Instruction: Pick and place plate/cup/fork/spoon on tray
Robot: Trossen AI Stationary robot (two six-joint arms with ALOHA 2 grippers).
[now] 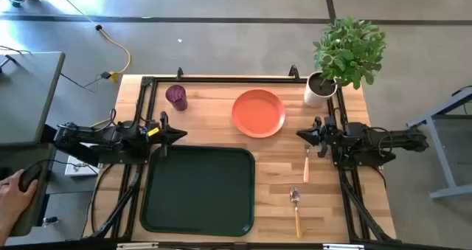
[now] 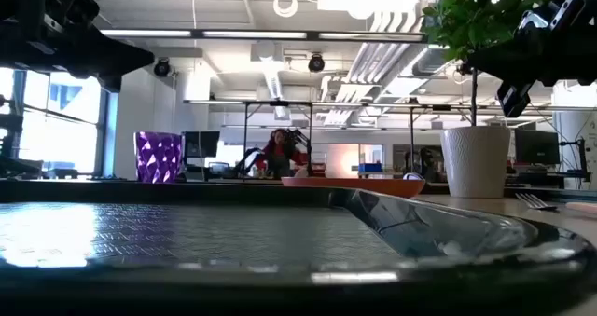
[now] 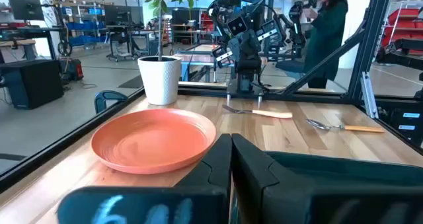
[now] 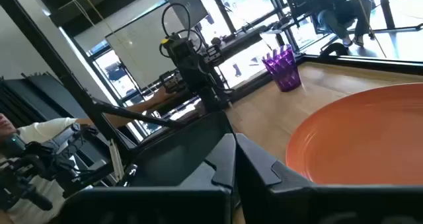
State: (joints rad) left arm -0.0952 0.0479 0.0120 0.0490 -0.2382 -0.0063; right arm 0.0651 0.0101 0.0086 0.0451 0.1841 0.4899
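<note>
The dark tray [image 1: 199,189] lies at the table's near middle. The orange-red plate [image 1: 259,113] rests flat on the wood beyond the tray's far right corner. The purple cup [image 1: 176,96] stands upright at the far left. The fork [image 1: 307,164] lies right of the tray with its tines toward the far edge. The spoon [image 1: 296,209] lies nearer, with its bowl toward the far edge. My left gripper [image 1: 181,135] is shut and empty over the tray's far left corner. My right gripper [image 1: 301,133] is shut and empty right of the plate, just beyond the fork.
A white pot with a green plant [image 1: 318,88] stands at the far right corner, close to the plate and my right arm. A black frame runs along the table's edges. A person's hand [image 1: 15,187] shows off the table at the left.
</note>
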